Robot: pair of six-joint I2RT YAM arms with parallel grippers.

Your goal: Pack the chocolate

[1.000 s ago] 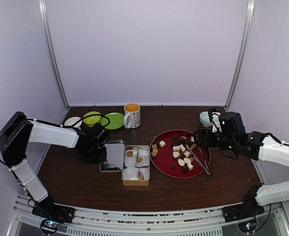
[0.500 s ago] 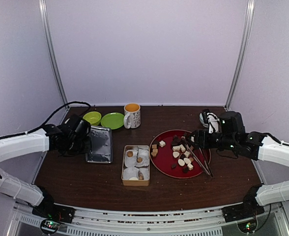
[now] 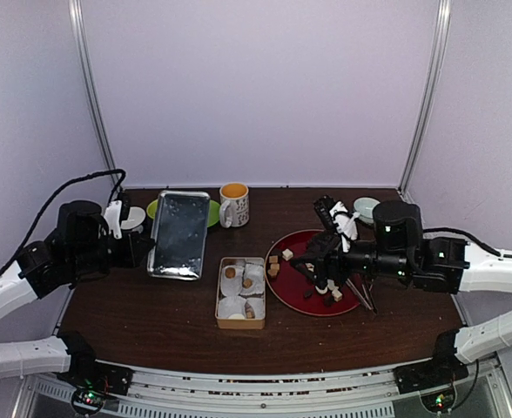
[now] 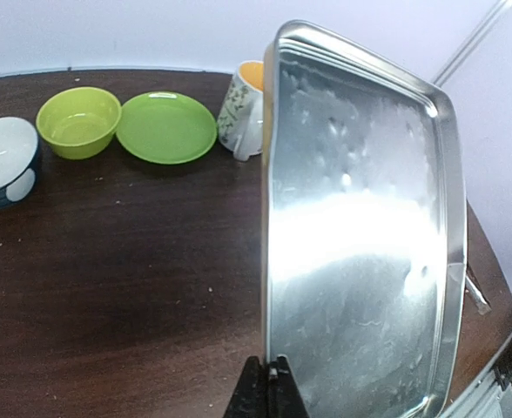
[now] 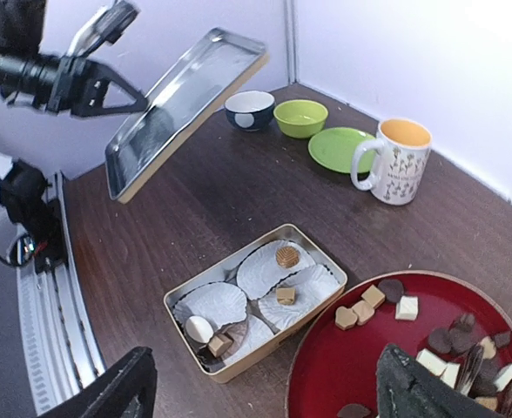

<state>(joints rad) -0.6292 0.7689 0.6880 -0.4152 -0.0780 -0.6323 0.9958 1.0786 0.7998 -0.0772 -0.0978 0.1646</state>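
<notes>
The coming move turns on the right gripper point(image 3: 320, 266), which hangs over the round red plate point(image 3: 288, 286) on the right half of the table. Its two black fingers point(image 5: 421, 387) are spread wide with nothing between them. The loose chocolate pieces point(image 5: 360, 311), dark brown, tan and white cubes and ovals, lie scattered on that plate. In the wrist view they sit below the fingers, mostly toward the right-hand one, but a long descent and a turn downward are needed to reach the heap. None is big enough to have a long axis that matters.

The open rectangular tan tin point(image 3: 241, 326), lined with white crinkled paper cups point(image 5: 211, 303), stands just left of the plate, its long side running near to far. Four pieces already sit in the cups. Any carry therefore goes leftward from plate to tin, and the right arm is clearly the nearer one for it.

The left gripper point(image 4: 269, 396) is pinched shut on the edge of a silver rectangular metal lid point(image 3: 179, 233). It holds the lid tilted and off the table, well to the left of the tin. That leaves the tin uncovered. Thin dark tongs point(image 3: 361, 293) lie on the plate's right side, untouched.
</notes>
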